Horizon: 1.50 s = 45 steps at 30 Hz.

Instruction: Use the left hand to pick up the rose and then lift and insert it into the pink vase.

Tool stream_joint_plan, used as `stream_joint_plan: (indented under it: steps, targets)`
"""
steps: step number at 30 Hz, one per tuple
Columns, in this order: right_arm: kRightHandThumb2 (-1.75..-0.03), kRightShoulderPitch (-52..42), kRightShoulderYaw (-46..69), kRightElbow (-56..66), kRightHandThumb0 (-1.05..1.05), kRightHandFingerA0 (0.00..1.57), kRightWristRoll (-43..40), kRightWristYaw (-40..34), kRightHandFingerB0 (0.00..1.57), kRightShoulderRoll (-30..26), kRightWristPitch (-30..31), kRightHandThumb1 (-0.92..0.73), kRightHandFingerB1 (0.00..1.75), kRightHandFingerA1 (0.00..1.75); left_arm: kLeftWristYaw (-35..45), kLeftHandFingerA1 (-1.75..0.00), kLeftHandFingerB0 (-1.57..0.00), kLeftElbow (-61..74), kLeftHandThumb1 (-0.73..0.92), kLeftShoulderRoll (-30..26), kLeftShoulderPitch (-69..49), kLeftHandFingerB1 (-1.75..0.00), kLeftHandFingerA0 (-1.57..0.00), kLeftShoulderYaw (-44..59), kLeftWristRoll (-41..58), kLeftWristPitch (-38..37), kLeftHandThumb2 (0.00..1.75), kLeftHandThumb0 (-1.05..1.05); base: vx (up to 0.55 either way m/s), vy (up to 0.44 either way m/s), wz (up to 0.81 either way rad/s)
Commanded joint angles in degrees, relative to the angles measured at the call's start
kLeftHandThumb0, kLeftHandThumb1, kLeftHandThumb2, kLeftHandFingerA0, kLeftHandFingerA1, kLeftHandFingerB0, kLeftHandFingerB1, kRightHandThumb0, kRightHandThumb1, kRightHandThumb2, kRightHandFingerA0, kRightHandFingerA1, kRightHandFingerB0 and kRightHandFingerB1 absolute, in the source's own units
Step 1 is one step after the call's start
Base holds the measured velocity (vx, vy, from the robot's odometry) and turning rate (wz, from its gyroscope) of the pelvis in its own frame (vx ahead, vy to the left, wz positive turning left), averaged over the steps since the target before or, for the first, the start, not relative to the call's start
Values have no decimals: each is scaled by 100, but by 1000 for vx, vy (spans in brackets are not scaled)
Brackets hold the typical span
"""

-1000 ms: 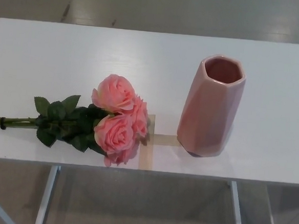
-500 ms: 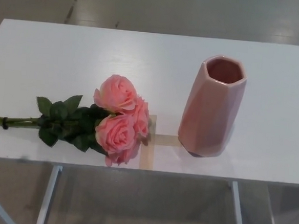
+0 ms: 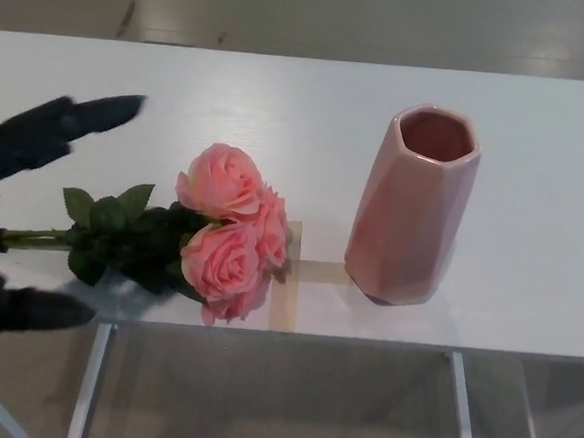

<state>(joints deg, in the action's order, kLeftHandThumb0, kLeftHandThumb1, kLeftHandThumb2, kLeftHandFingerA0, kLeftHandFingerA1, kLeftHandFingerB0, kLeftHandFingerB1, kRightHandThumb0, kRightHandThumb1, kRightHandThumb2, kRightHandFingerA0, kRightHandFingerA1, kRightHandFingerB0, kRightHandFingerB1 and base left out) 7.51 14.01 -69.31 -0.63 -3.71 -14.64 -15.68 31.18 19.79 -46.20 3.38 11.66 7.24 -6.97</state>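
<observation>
We look down on a white table (image 3: 310, 110) from above. Our left hand (image 3: 17, 210) enters at the far left edge, black and slightly blurred. Its fingers (image 3: 73, 119) reach out over the tabletop toward the right, and the thumb (image 3: 35, 309) sits lower, over the near edge of the table. Fingers and thumb are spread wide apart and hold nothing.

The rose (image 3: 226, 229) lies flat on the table, a small bunch of pink blooms with dark green leaves (image 3: 121, 232) behind them. Its green stems (image 3: 15, 235) run leftward and show through the gap between our fingers and thumb, with a dark band around them near the end. The hand does not touch the stems; it hangs well above them without closing. The blooms lie to the right of the fingertips, a short way past them, near the front edge of the table.

The vase (image 3: 413, 207) stands upright farther right again, well apart from the hand, with the blooms between it and the fingers. It is pink and faceted, with its open mouth facing up. Strips of tan tape (image 3: 303, 275) on the table run between the blooms and the foot of the vase.

Our right hand does not show. Below the near edge we see the table's pale metal legs (image 3: 90, 385) and a dull floor (image 3: 279, 409).
</observation>
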Motion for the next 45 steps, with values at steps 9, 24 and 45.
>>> stream_joint_plan:
  steps: [9,24,45]
  targets:
    - [-59,33,35,26,-22,61,-103,82,58,-13,-20,-66,48,51,133,-14,0,-1747,35,30,2200,-20,0,-2302,-2331,1433,76,-57,0,0,0]
    - [-59,18,5,46,-21,61,-70,51,58,-20,-24,-66,48,51,55,-14,0,-2994,35,182,3145,-20,0,-2814,-2705,1907,74,-54,0,0,0]
    - [-59,40,21,57,-22,61,-99,105,58,-2,-1,-65,48,50,-4,-11,0,-2705,34,649,3137,-18,0,-3006,-3156,2048,69,-62,0,0,0]
